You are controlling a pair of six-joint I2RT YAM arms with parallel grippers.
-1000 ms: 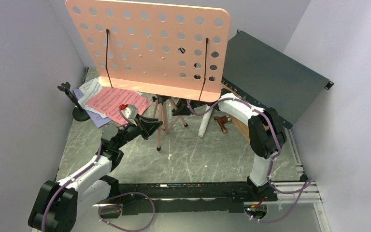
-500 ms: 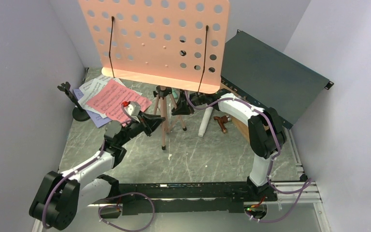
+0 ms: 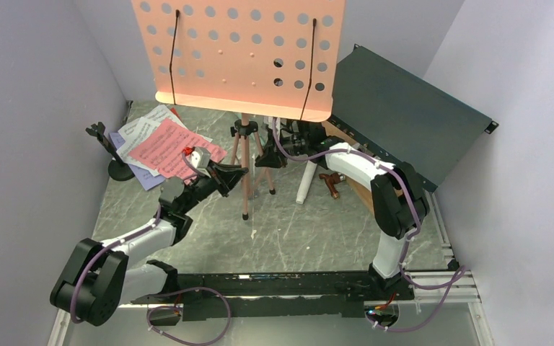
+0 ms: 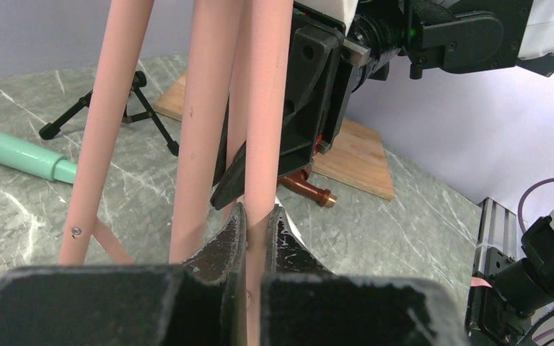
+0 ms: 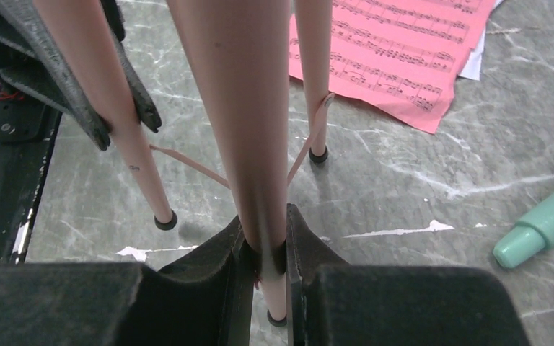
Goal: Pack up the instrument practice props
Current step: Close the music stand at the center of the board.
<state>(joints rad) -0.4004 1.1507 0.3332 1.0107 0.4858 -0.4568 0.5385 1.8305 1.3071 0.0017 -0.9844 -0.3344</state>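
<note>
The pink perforated music tripod (image 3: 242,50) stands upright mid-table, its desk high in the top view. My left gripper (image 3: 238,173) (image 4: 257,216) is shut on its front leg (image 4: 263,108). My right gripper (image 3: 265,162) (image 5: 263,231) is shut on another leg (image 5: 238,108) from the far side. Red (image 3: 169,148), white (image 3: 141,130) and lavender (image 3: 144,179) sheet-music pages lie at the back left. A black microphone mount (image 3: 112,155) stands beside them. A second black mount (image 4: 126,108) and the green microphone (image 4: 14,155) (image 5: 548,220) lie behind the tripod. The white microphone (image 3: 307,184) lies to the right.
The large dark green metal box (image 3: 404,119) leans at the back right, with the flat wooden board (image 3: 357,187) (image 4: 353,155) under its near edge. A small brown piece (image 3: 330,180) lies by the board. Walls close in on both sides.
The pink tripod has swung more upright and its desk has risen in the top view. My left gripper has closed on the front leg and shifted slightly toward the back. The right gripper kept its hold.
</note>
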